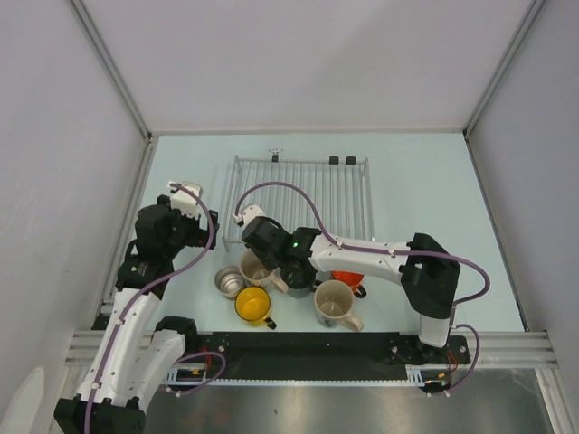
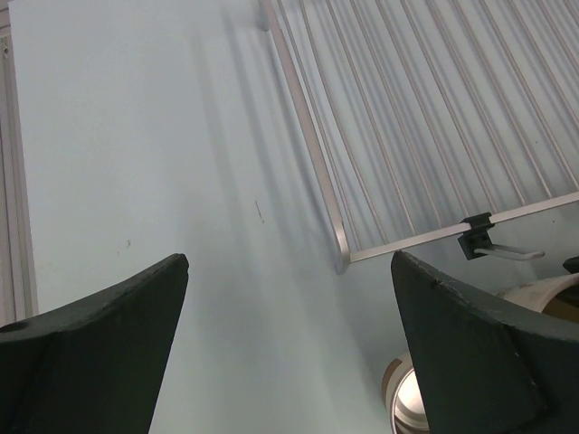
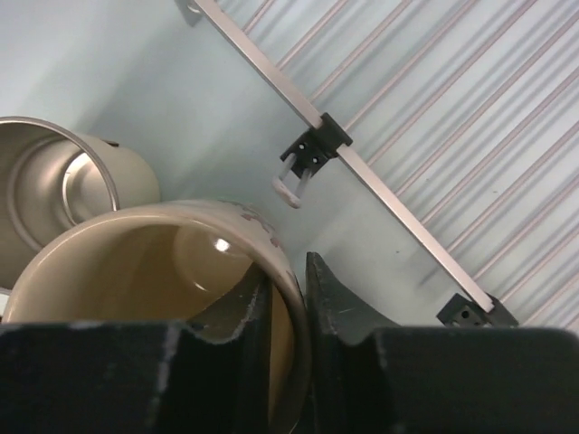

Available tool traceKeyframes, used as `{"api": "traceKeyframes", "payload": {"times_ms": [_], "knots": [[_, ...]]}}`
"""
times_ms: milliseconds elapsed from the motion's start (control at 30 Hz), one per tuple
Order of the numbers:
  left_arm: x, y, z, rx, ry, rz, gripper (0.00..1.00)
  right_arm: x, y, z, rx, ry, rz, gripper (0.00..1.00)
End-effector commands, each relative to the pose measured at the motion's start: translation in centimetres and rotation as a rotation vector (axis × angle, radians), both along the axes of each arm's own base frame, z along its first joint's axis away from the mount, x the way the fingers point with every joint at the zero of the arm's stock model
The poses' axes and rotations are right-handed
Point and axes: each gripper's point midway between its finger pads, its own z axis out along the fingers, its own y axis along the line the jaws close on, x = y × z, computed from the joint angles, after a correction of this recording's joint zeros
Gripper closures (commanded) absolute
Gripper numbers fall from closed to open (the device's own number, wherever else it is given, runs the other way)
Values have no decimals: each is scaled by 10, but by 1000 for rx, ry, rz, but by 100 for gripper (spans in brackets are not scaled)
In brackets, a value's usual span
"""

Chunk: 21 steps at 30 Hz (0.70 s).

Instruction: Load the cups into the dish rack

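Tabletop (image 1: 194,158): right gripper (image 3: 288,280) pinches beige mug (image 3: 136,271) (steel cup (image 3: 54,181) beside); left gripper (image 2: 289,260) gapes empty.

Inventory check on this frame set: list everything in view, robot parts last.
silver-white wire dish rack: one, far side, centre.
beige ceramic mugs: two; gripped beige mug centre-left of the cluster, free beige mug at its near right.
shiny steel cup: one, left end of cluster, beside the gripped mug.
yellow cup: one, near row, left.
orange-red cup: one, mostly hidden under right arm.
dark grey cup: one, partly hidden, mid-cluster.
light blue table: one, under everything.
left gripper: one, black, open, over bare table by the rack corner.
right gripper: one, black, shut on gripped beige mug's wall, one finger inside, one outside.
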Motion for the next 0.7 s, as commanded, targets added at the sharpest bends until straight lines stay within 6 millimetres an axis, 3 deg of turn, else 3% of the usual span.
{"api": "traceKeyframes", "payload": {"times_ms": [0, 100, 300, 400, 667], "knots": [[7, 3, 11, 2, -52, 13, 0, -2, 7, -2, 16, 30, 5, 91], [7, 3, 13, -5, -54, 12, 0, -1, 8, 3, 34, 39, 5, 100], [8, 0, 14, -17, -51, 4, 0, 5, 9, 37, 110, 30, 3, 100], [10, 0, 17, -16, -59, 4, 0, 7, 5, 61, 153, 14, -5, 100], [13, -9, 36, -54, -96, -31, 0, 18, -14, 153, 374, -32, -35, 100]]}}
